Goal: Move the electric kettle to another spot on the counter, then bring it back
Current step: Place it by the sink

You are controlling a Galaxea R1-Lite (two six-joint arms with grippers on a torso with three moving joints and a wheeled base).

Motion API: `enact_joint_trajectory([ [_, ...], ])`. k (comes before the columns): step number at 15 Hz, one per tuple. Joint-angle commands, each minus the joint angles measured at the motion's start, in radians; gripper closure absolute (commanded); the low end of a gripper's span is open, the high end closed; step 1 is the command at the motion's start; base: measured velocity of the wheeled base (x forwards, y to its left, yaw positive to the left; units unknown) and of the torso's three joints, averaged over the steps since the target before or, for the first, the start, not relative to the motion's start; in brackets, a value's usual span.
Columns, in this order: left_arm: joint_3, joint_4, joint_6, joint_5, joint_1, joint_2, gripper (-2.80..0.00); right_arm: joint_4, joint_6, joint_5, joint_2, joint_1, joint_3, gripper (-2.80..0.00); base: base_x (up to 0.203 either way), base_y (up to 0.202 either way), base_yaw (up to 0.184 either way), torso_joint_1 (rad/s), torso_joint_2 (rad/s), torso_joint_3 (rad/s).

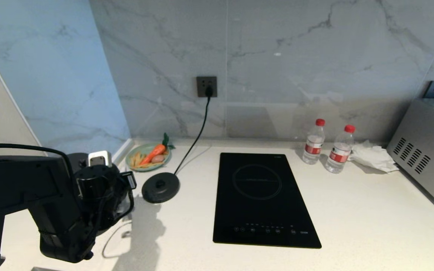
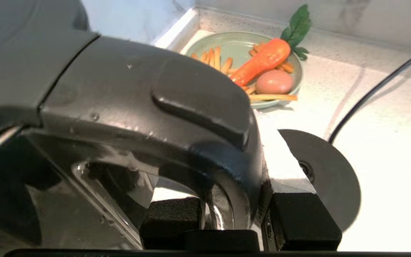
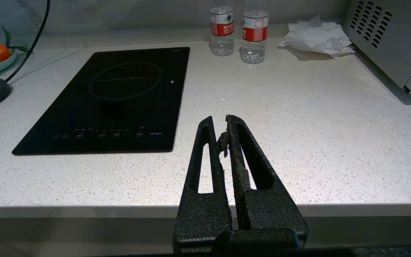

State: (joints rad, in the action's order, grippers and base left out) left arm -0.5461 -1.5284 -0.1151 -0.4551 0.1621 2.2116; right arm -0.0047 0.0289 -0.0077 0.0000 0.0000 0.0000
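The black electric kettle [image 2: 127,82] fills the left wrist view with its glossy loop handle. My left gripper [image 2: 234,214] is shut on that handle, one pad inside the loop and one outside. In the head view the kettle [image 1: 75,160] is mostly hidden behind my left arm, with the left gripper [image 1: 97,165] at the counter's [image 1: 352,210] left end. I cannot tell whether the kettle rests on the counter or hangs above it. My right gripper [image 3: 219,123] is shut and empty over the counter's [image 3: 298,125] front edge.
The round black power base [image 1: 160,187] lies empty just right of the kettle, its cord [image 1: 196,139] running to a wall socket. A green plate [image 1: 133,162] of carrot and fries sits behind. An induction hob [image 1: 262,199], two water bottles [image 1: 314,142], a crumpled tissue [image 1: 373,156] and a grey appliance [image 1: 424,150] lie rightward.
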Motion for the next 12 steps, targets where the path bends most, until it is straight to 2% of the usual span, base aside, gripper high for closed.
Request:
enact_joint_trajectory([
  [1,0.053,-0.002,-0.028,-0.002,0.005,0.015,0.0,0.0,0.0,0.0,0.002,0.0,0.0,0.0,0.0,0.0,0.0,0.0,0.0,0.0],
  [4,0.089,-0.002,-0.047,0.0,0.008,0.031,0.0,0.001,0.0,0.0,0.002,0.0,0.0,0.0,0.0,0.0,0.0,0.0,0.0,0.0],
  [10,-0.003,-0.002,-0.013,-0.01,0.037,0.036,0.0,0.0,0.0,0.0,0.002,0.0,0.0,0.0,0.0,0.0,0.0,0.0,0.0,0.0],
  [12,-0.001,-0.002,-0.016,-0.007,0.043,0.027,0.0,0.0,0.0,0.0,0.002,0.0,0.0,0.0,0.0,0.0,0.0,0.0,0.0,0.0],
])
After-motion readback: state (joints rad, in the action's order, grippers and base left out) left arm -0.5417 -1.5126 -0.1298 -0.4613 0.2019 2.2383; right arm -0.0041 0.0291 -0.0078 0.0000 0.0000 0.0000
